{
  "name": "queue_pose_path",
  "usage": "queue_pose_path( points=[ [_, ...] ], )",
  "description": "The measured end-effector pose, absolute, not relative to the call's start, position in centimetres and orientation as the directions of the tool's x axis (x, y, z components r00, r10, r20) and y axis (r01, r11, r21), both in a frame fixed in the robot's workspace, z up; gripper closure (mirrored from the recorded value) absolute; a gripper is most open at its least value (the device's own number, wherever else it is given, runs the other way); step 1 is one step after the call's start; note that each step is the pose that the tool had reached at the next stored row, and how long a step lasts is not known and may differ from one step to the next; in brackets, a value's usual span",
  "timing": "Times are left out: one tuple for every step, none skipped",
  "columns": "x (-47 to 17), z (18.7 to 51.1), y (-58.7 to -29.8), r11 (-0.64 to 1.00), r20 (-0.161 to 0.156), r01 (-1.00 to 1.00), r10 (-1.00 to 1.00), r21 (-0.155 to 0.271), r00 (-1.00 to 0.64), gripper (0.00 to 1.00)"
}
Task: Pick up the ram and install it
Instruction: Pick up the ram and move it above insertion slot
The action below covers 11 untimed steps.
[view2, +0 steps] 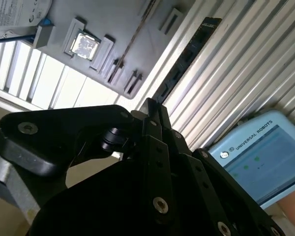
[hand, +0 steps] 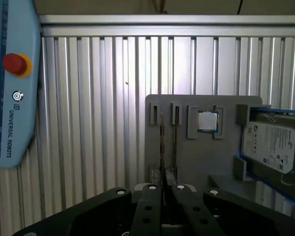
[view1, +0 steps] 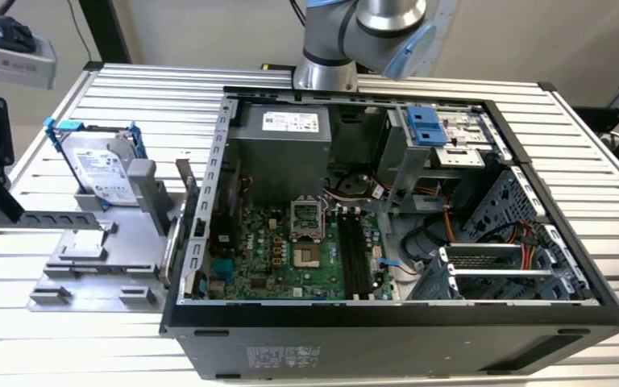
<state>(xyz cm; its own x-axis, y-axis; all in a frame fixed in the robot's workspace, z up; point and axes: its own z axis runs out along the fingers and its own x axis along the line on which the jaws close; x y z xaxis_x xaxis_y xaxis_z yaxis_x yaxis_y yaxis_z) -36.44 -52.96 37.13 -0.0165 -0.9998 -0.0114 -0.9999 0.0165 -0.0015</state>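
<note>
The ram is held in my gripper above the grey fixture plate, seen as a thin dark line, and a second thin stick stands in a slot with an empty slot beside it. My gripper hovers at the near end of those slots. Its fingers are shut on the ram. In the second wrist view the ram runs as a dark strip out from the fingertips. The motherboard's long black slots lie inside the open computer case.
On the fixture plate, on the exterior view's left, a processor chip and a hard drive in a blue bracket sit beside the ram slots. A pale-blue teach pendant lies on the ribbed table. The case wall rises beside the fixture.
</note>
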Motion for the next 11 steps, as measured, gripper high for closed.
queue_pose_path(
  points=[
    [-36.4, 37.6, -53.0, 0.017, -0.011, -1.000, -1.000, -0.001, -0.016, 1.00],
    [-36.4, 37.9, -53.0, 0.016, -0.011, -1.000, -1.000, -0.001, -0.016, 1.00],
    [-36.4, 38.3, -53.0, 0.016, -0.011, -1.000, -1.000, -0.001, -0.016, 1.00],
    [-36.4, 38.6, -53.0, 0.016, -0.011, -1.000, -1.000, -0.001, -0.016, 1.00],
    [-36.4, 38.9, -53.0, 0.016, -0.011, -1.000, -1.000, -0.001, -0.016, 1.00],
    [-36.4, 39.2, -53.0, 0.016, -0.011, -1.000, -1.000, -0.001, -0.016, 1.00],
    [-36.4, 39.4, -53.0, 0.016, -0.011, -1.000, -1.000, -0.001, -0.016, 1.00],
    [-36.4, 39.7, -53.0, 0.016, -0.011, -1.000, -1.000, -0.001, -0.016, 1.00],
    [-36.4, 40.0, -53.0, 0.016, -0.011, -1.000, -1.000, -0.001, -0.016, 1.00],
    [-36.4, 40.2, -53.0, 0.016, -0.011, -1.000, -1.000, -0.001, -0.016, 1.00],
    [-36.4, 40.3, -53.0, 0.016, -0.011, -1.000, -1.000, -0.001, -0.016, 1.00]
  ],
)
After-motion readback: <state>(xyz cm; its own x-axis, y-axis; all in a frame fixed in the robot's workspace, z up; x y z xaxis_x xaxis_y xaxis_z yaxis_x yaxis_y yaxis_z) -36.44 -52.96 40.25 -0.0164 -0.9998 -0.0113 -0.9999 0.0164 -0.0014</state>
